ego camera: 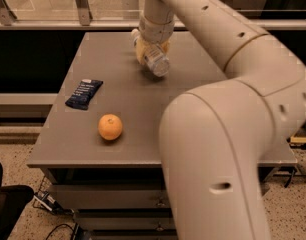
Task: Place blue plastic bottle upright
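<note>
The blue plastic bottle (156, 64) is a small clear bottle with a white cap. It is tilted at the far middle of the grey table (143, 109), with its base towards the camera and its cap end pointing back left. My gripper (152, 50) comes down from above, and its yellowish fingers (140, 49) are closed on either side of the bottle's body. The bottle's base is just above or on the table top; I cannot tell which.
An orange (110, 127) lies near the table's front left. A dark blue snack-bar wrapper (84, 94) lies at the left. My large arm (233, 99) covers the table's right half. A railing runs behind the table.
</note>
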Robot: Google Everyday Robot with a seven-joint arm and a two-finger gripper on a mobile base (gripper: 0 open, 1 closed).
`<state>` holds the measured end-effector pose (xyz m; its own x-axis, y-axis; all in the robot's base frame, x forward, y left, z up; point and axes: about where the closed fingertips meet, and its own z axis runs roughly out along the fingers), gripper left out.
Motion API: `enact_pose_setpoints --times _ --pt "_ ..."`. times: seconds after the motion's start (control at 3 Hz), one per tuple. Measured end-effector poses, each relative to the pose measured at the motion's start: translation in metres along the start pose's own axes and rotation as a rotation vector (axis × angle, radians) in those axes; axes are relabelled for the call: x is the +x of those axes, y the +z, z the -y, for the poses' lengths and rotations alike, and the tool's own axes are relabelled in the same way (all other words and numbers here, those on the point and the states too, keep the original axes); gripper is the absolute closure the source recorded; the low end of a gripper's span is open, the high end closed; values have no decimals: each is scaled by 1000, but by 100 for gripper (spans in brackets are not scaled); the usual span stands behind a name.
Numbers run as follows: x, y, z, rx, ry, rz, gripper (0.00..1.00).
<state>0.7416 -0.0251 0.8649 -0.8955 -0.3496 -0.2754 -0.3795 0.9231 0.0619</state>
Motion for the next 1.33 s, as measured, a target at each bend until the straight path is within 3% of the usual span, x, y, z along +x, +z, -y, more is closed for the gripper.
enact_pose_setpoints --times 0.33,0.67,1.0,1.33 --pt "-9 -53 11 -45 -87 209 100" --pt "-15 -94 16 -135 -188 427 100" --pt "-26 -117 26 -260 -228 635 100" --pt "-33 -114 52 -434 -201 847 100"
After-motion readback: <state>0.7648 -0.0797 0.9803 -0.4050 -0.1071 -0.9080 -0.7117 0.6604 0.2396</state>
